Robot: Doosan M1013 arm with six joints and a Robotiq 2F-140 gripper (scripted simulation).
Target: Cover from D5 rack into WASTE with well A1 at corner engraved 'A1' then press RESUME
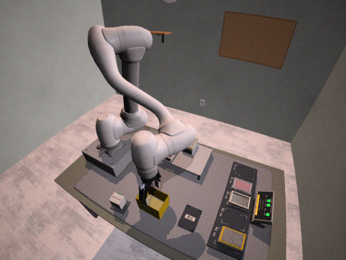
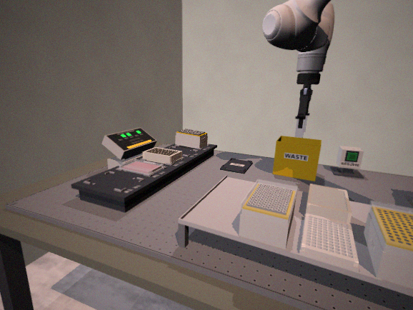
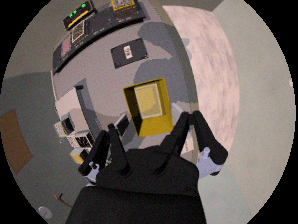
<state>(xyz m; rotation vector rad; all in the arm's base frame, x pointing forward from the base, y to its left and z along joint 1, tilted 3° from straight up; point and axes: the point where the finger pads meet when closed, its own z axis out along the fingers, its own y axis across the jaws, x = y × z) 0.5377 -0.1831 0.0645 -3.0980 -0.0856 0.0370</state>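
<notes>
the fingers (image 2: 304, 101) are hanging wide apart and gripping nothing, pointing straight down over the mouth of the yellow bin (image 1: 155, 210). that is the spot from which a thing can simply fall in. a pale sheet is showing inside the bin, most likely the cover (image 1: 154, 199), lying below the rim. the bin is standing upright on the surface (image 1: 191, 186), just beside the green key (image 1: 117, 200) on its post. judging by this, the key is waiting as the last step. farther off, the yellow-framed rack (image 1: 231, 238) is sitting bare at its end of the dark deck and looking flat. the pink plate (image 1: 242, 185) and the trough tray (image 1: 239, 199) are lying well apart from the arm.
</notes>
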